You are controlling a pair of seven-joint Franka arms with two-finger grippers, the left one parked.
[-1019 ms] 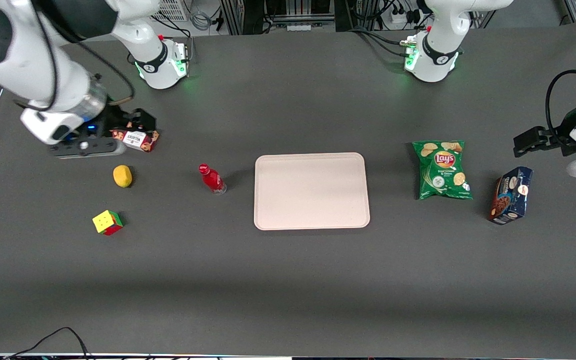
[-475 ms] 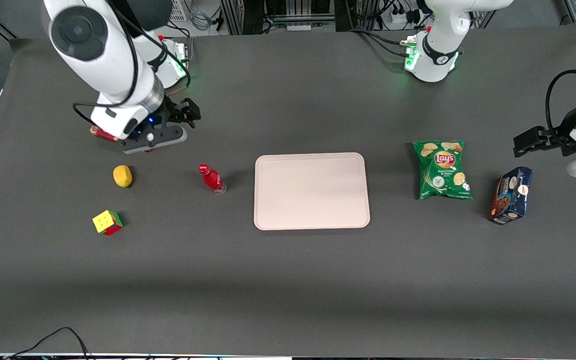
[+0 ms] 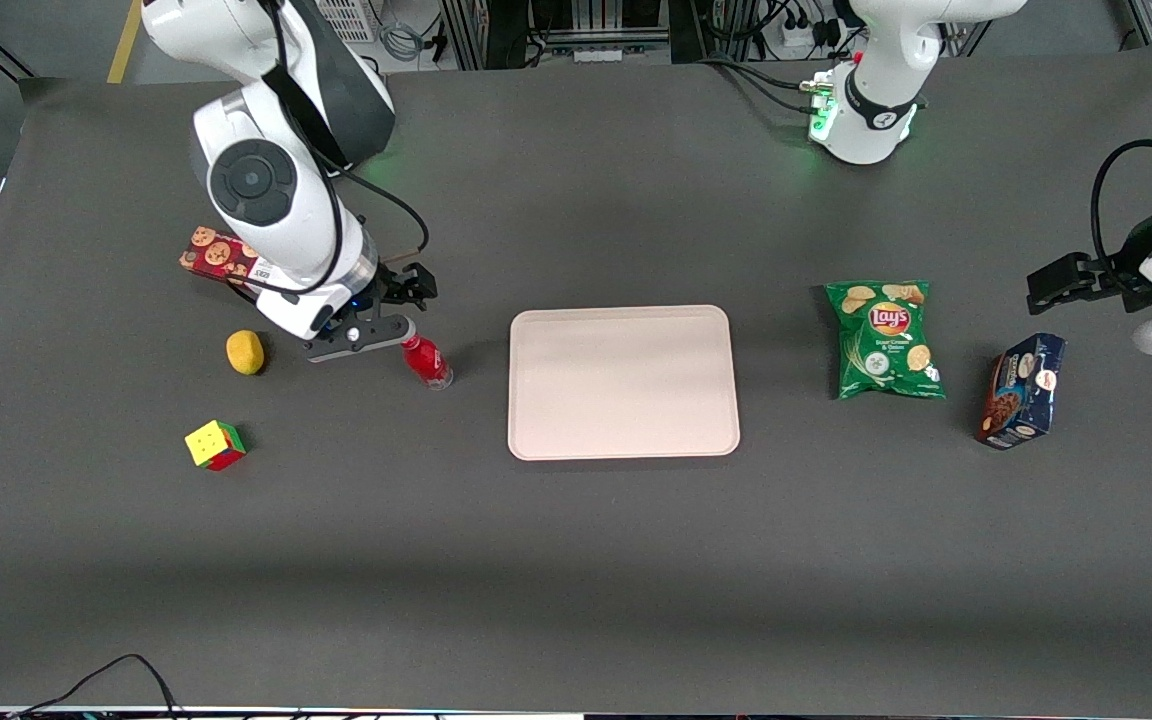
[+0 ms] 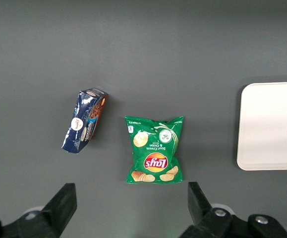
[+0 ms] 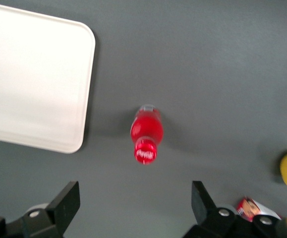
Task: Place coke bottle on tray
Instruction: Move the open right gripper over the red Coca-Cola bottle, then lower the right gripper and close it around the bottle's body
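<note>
- Standing upright on the desk (image 3: pixel 576 560), the bottle (image 3: pixel 426 359) is beside the tray (image 3: pixel 623 382) but apart from it, on the side toward the working arm's end.
- Its red cap (image 5: pixel 144 150) faces the wrist camera, with the clear base (image 5: pixel 146 108) on the desk.
- The gripper (image 3: pixel 406 295) hangs above the bottle, slightly farther from the front camera, touching nothing; its fingers (image 5: pixel 68 202) are spread wide apart.
- The tray lies flat, nothing on it.
- A lemon (image 3: pixel 245 352) sits beside the bottle, farther toward the working arm's end; a cube (image 3: pixel 215 445) lies nearer the front camera than the lemon.
- A cookie box (image 3: pixel 219 257) lies partly under the arm.
- A chip bag (image 3: pixel 884 339) and a blue box (image 3: pixel 1022 390) lie toward the parked arm's end.
</note>
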